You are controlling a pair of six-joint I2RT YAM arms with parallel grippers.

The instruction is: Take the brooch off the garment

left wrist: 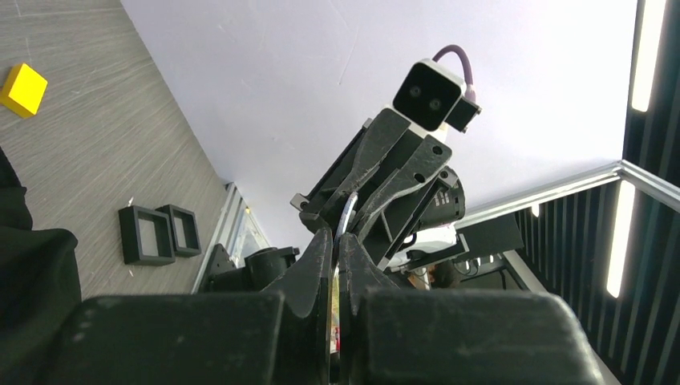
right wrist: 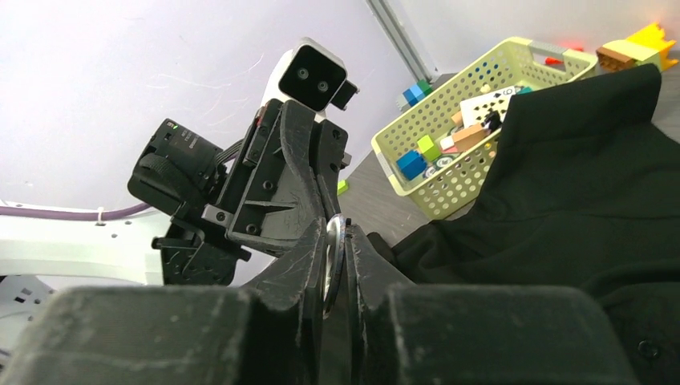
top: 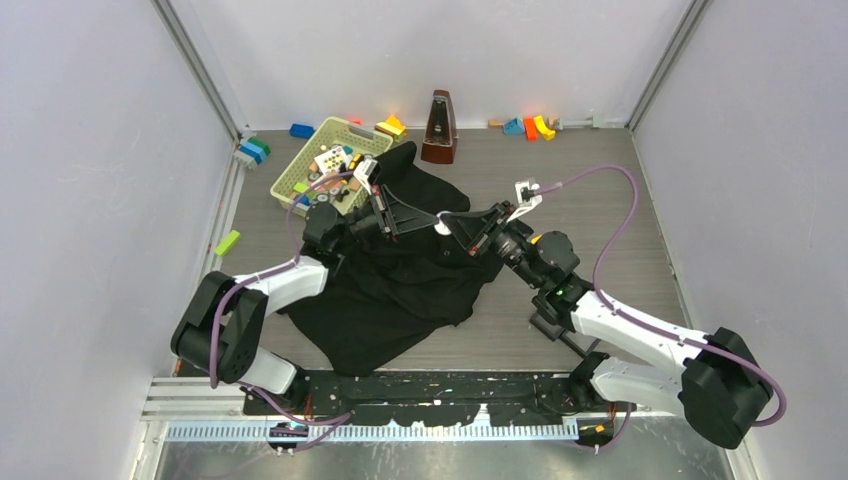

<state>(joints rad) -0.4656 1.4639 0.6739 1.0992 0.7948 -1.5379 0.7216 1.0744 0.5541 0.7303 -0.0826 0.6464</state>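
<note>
Arms meet over the middle of the grey wood-grain worktop (top: 580, 150) in the overhead view. There the left hand (top: 431, 220) and right hand (top: 451, 226) come tip to tip on a small round pale disc, the brooch (top: 441, 224), held up above a crumpled black cloth garment (top: 400, 290). The garment spreads from the worktop's middle toward its near edge. A pale yellow-green perforated plastic basket (top: 345, 124) of small toys sits by the far left corner. A brown wooden metronome (top: 438, 128) stands at the far edge, and a lime-green block (top: 227, 242) lies by the left edge.

From the left wrist, the left hand's fingers are pressed together. A thin silvery rim of the brooch (left wrist: 346, 212) rises from their tips into the right hand's fingers opposite; whether the left hand actually pinches the disc cannot be told. A yellow square block (left wrist: 22, 88) and two small black square trays (left wrist: 127, 237) lie on the worktop beyond.

From the right wrist, the right hand is clamped on the brooch (right wrist: 333, 249), seen edge-on as a metallic ring between its two fingers. The left hand's fingertips touch its upper rim. The garment lies to the right behind the hand, with the basket beyond it.
</note>
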